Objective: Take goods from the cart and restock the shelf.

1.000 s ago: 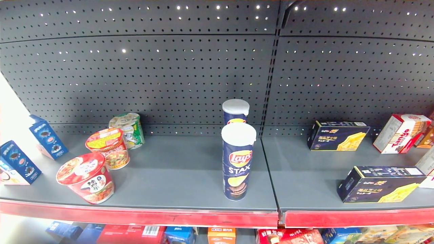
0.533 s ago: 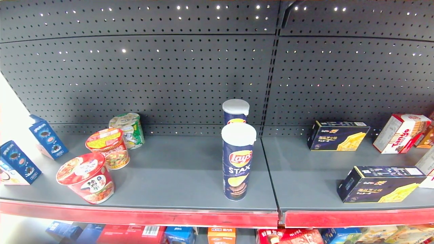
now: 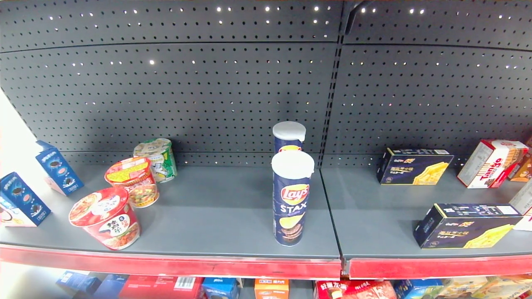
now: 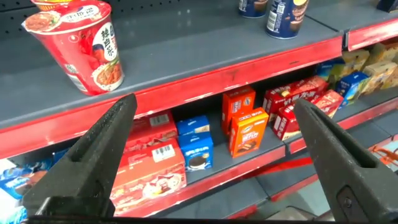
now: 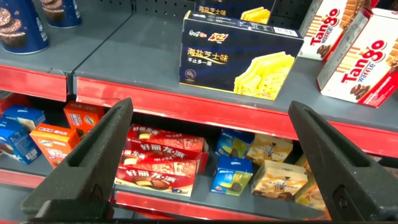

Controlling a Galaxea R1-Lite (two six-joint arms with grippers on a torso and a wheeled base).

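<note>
Two tall navy chip cans (image 3: 291, 198) stand one behind the other at the middle of the grey shelf (image 3: 216, 216). Three cup noodles, the nearest a red one (image 3: 106, 218), line up on its left. My left gripper (image 4: 214, 106) hangs open and empty in front of the shelf's red front edge, below the red cup noodle (image 4: 78, 43). My right gripper (image 5: 211, 109) is open and empty too, in front of the dark blue cracker box (image 5: 239, 53) and level with the lower shelf.
Blue cookie boxes (image 3: 23, 199) stand at the shelf's far left; dark cracker boxes (image 3: 465, 226) and red-and-white wafer boxes (image 3: 492, 162) fill the right bay. The lower shelf holds orange boxes (image 4: 245, 121) and red boxes (image 5: 161, 162). Open shelf floor lies between the cups and the cans.
</note>
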